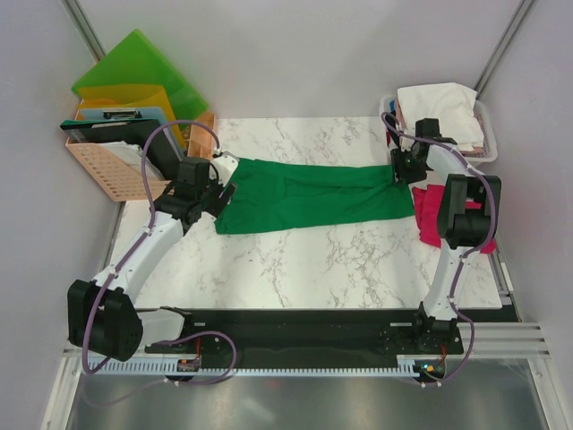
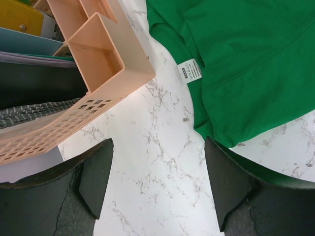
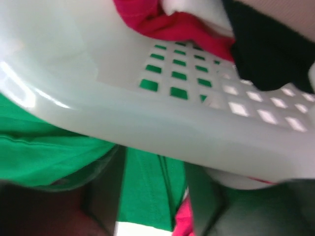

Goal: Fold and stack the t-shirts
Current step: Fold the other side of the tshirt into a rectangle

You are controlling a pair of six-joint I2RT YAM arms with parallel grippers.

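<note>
Marble tabletop (image 1: 358,260), and the green t-shirt (image 1: 304,193) lies spread flat across its middle, reaching from one arm to the other. The white basket (image 3: 147,118) fills the right wrist view, hiding most else. A magenta t-shirt (image 1: 428,219) peeks from behind the right arm, partly covered. Left fingers (image 2: 96,177) stand wide apart, gripping nothing, a shirt edge just beside one. Right fingers (image 3: 101,206) are parted too, blurred, with green cloth showing in the gap.
</note>
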